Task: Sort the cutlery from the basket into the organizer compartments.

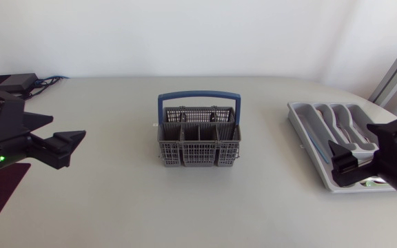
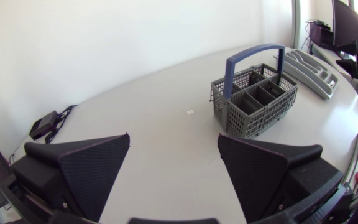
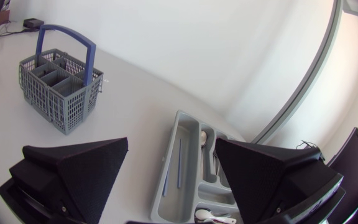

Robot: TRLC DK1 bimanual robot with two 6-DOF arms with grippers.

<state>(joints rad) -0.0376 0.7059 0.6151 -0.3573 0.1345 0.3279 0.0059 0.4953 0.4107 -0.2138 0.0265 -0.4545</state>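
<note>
Head view: grey mesh basket (image 1: pixel 198 153), blue-handled; left hand (image 1: pixel 67 126) and right hand (image 1: pixel 334 164) gape empty.

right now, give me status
Left gripper open, empty. Right gripper open, empty. Basket mid-table, looks empty; cutlery in organizer. Black adapter far-left corner, off path.

The light was bright and even, like soft daylight, and the pale table (image 1: pixel 116 200) reflected it mildly. The basket (image 1: pixel 198 134) threw only a faint, short shadow on it. In both wrist views the table edge bent strongly toward the corners, and the black fingers (image 2: pixel 92 168) looked very dark, showing little surface detail.
</note>
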